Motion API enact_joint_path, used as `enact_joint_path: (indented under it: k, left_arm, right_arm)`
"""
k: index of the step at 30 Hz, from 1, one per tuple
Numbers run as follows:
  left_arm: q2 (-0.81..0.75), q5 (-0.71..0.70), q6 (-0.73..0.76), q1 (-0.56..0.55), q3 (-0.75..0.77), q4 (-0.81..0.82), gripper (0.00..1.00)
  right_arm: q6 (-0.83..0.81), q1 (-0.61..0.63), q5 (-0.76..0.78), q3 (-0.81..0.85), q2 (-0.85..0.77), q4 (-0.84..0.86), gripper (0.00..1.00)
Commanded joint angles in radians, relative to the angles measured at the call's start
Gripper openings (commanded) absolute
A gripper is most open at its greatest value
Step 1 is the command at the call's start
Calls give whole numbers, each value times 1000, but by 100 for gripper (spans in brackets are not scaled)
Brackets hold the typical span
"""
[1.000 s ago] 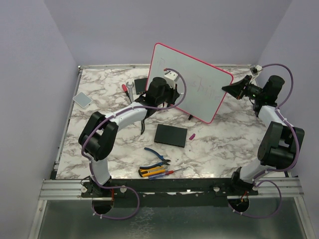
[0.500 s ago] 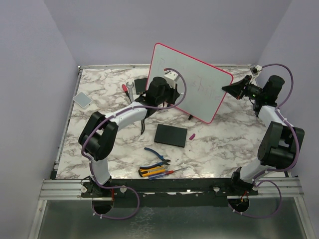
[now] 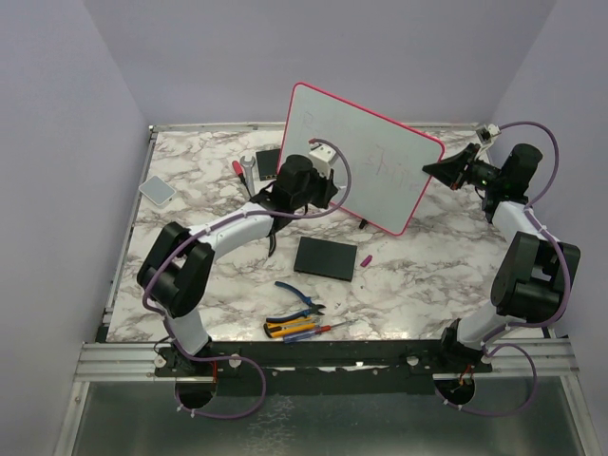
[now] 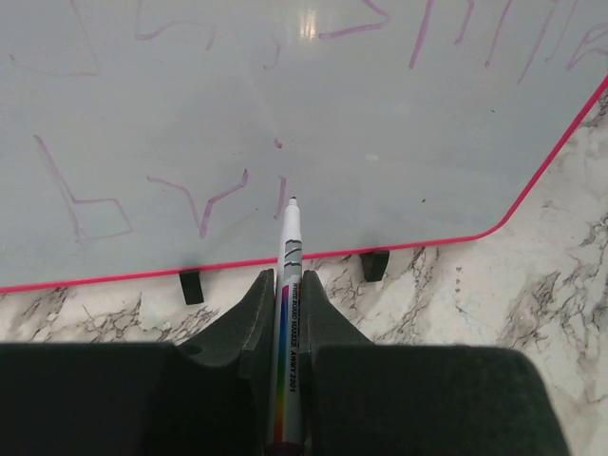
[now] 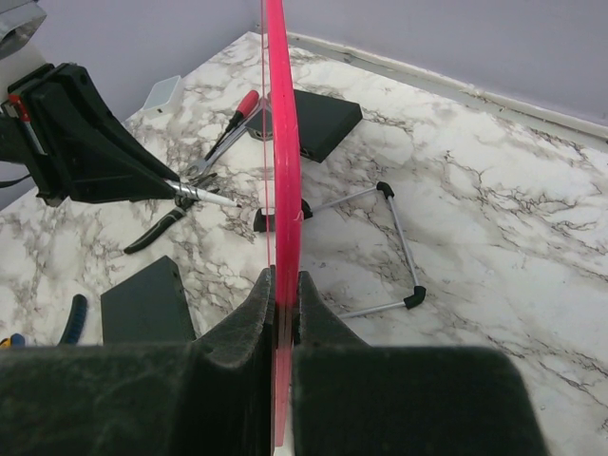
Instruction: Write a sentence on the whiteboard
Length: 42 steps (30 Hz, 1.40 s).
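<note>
While right hand (image 5: 283, 281) clamps whiteboard (image 3: 391, 188), left hand (image 4: 287, 291) grips marker (image 4: 289, 249) near sentence (image 4: 203, 207).

Marble table (image 3: 427, 271) holds whiteboard (image 3: 375, 157), black slab (image 3: 326, 257), pliers (image 3: 300, 298).

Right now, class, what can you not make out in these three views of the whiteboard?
Top view: the sentence on the whiteboard is too faint and small to read.
Left wrist view: the picture's top edge cuts off the upper line of writing.
Right wrist view: the whiteboard stands edge-on, hiding its written face.
Top view: the left hand hides all but the tip of the marker.
</note>
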Motion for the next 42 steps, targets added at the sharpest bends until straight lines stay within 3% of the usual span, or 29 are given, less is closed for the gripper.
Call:
enact_joint_path:
  k: [1,25,42]
  left_arm:
    - [12,24,0,-34,24,18,0]
    - [151,-32,-3,-80,147,59,0]
    - [92,-85,-15,-54,86,66,0]
  right_arm:
    - [-61,23,6,-11,25,-70,1]
    - [-62,24,7,-10,24,-72,1]
    - [-63,23,7,-11,22,-73,1]
